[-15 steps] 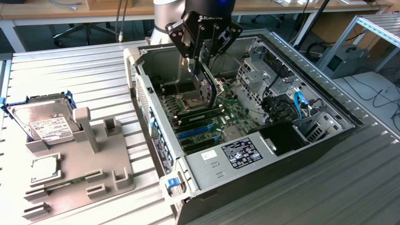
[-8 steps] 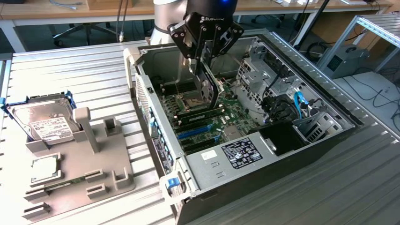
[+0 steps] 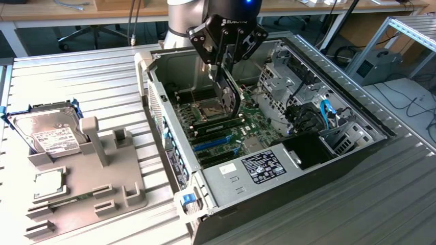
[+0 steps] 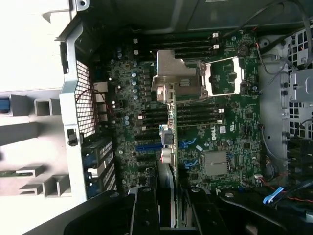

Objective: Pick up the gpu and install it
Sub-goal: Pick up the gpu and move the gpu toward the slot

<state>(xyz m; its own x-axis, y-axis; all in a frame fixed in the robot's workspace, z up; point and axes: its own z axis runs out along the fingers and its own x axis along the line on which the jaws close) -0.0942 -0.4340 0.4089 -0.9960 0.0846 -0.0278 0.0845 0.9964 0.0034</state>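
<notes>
My gripper (image 3: 223, 70) hangs over the open computer case (image 3: 158, 97), shut on the gpu (image 3: 231, 97). The black card is held on edge, pointing down above the motherboard (image 3: 253, 125), close to the memory slots and the processor socket (image 3: 208, 108). In the wrist view the gpu (image 4: 169, 122) runs edge-on away from my gripper (image 4: 171, 208), with its silver bracket (image 4: 173, 78) at the far end over the board. The blue expansion slots (image 3: 211, 144) lie nearer the case's front; in the wrist view these blue slots (image 4: 146, 147) sit beside the card's edge. I cannot tell whether the card touches the board.
Left of the case in the exterior view stands a grey parts fixture (image 3: 102, 178), with a silver hard drive (image 3: 44, 130) at its far end and a memory stick (image 3: 68, 201) in a slot. Inside the case are the power supply (image 3: 262, 166), a drive cage (image 3: 286, 76) and blue cables (image 3: 325, 112).
</notes>
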